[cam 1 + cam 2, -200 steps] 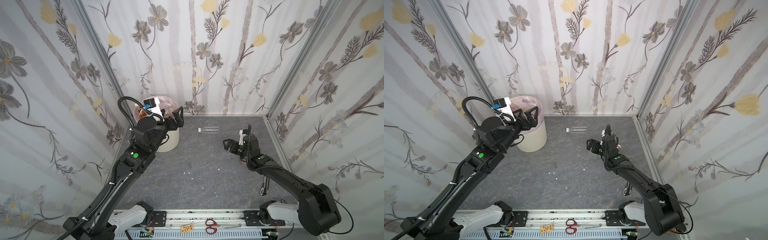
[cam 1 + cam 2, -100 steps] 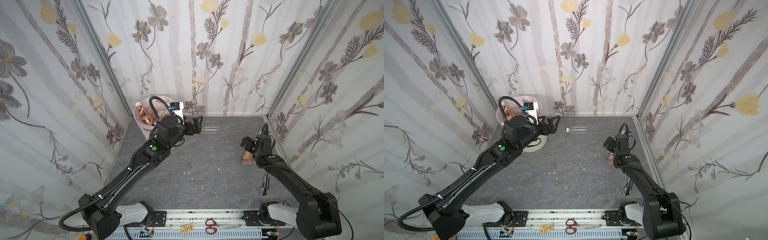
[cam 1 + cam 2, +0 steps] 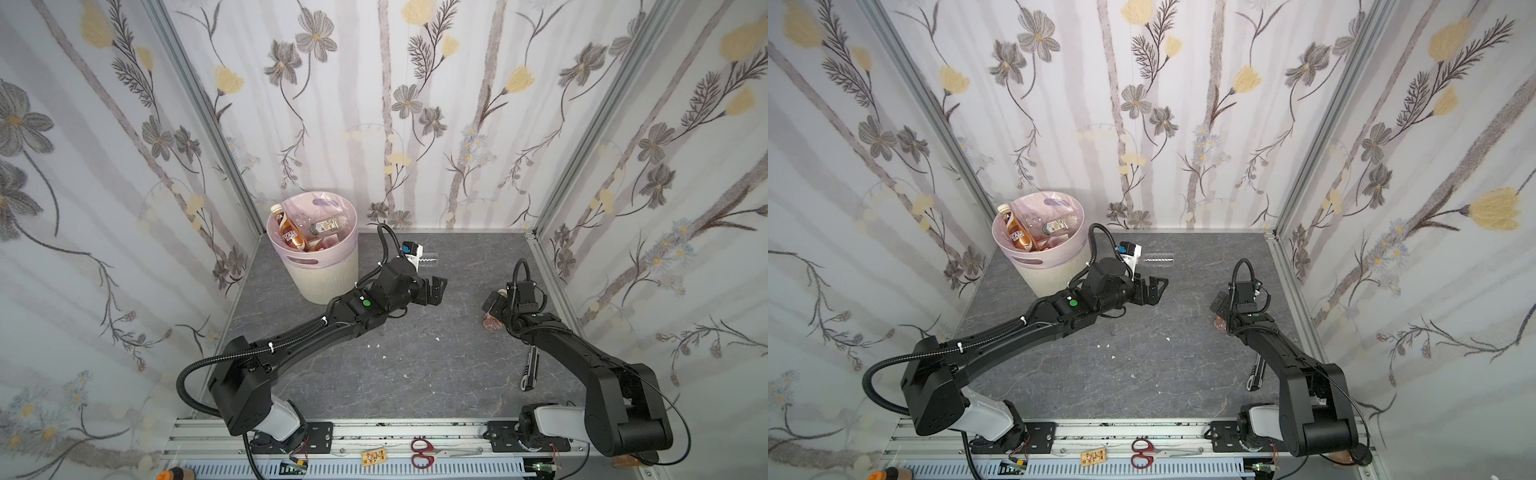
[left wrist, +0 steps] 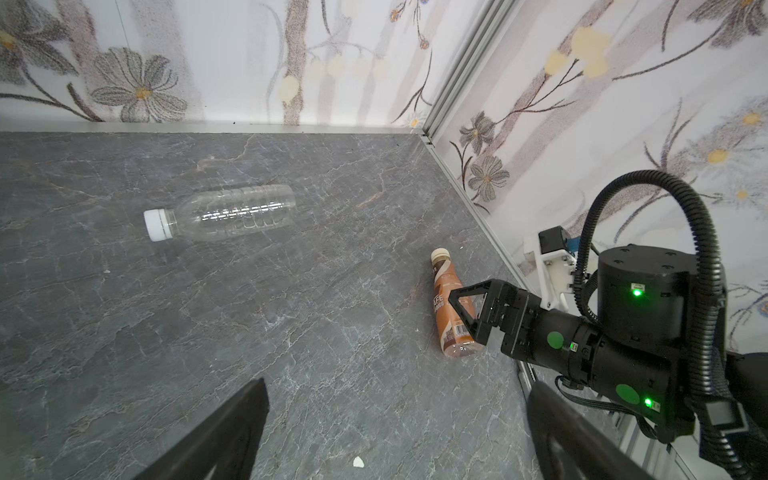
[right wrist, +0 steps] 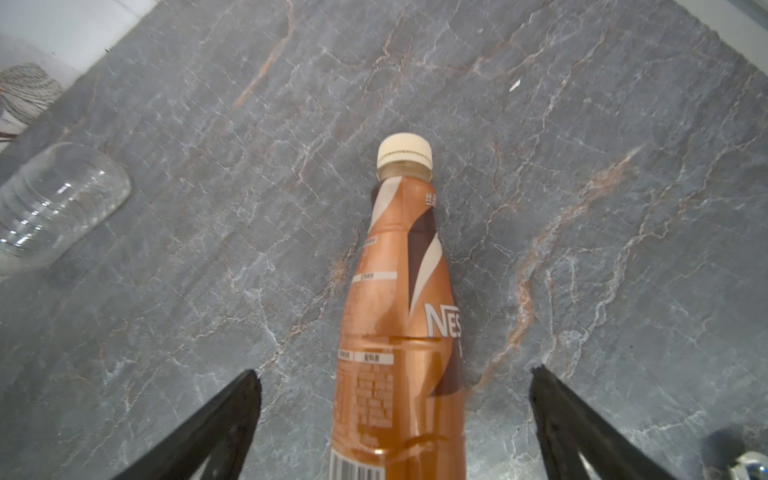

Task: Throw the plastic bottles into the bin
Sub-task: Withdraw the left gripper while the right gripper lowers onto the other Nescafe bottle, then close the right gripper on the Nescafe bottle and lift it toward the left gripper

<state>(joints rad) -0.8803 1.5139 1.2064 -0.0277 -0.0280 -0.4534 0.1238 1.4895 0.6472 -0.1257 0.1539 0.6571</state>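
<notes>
1. Two lie loose on the bench (image 3: 415, 365). One is a clear bottle (image 3: 1158, 260) near the back wall, upper centre in both top views. Its cap end is hidden behind the left wrist camera there, and the frame edge cuts it off in the right wrist view.
2. The other, a brown bottle (image 5: 399, 332), lies on its side at centre right. In both top views the right arm covers all but its base.
3. Upper left of centre, the bin (image 3: 328, 278) holds several bottles (image 3: 291, 235), too jumbled to count.
4. Spread wide and empty, the left fingers (image 4: 232, 432) hover over the bench just right of the bin.
5. Equally wide, the right fingers (image 5: 224, 415) straddle the brown bottle's lower body with a gap on each side, gripping nothing.
</notes>
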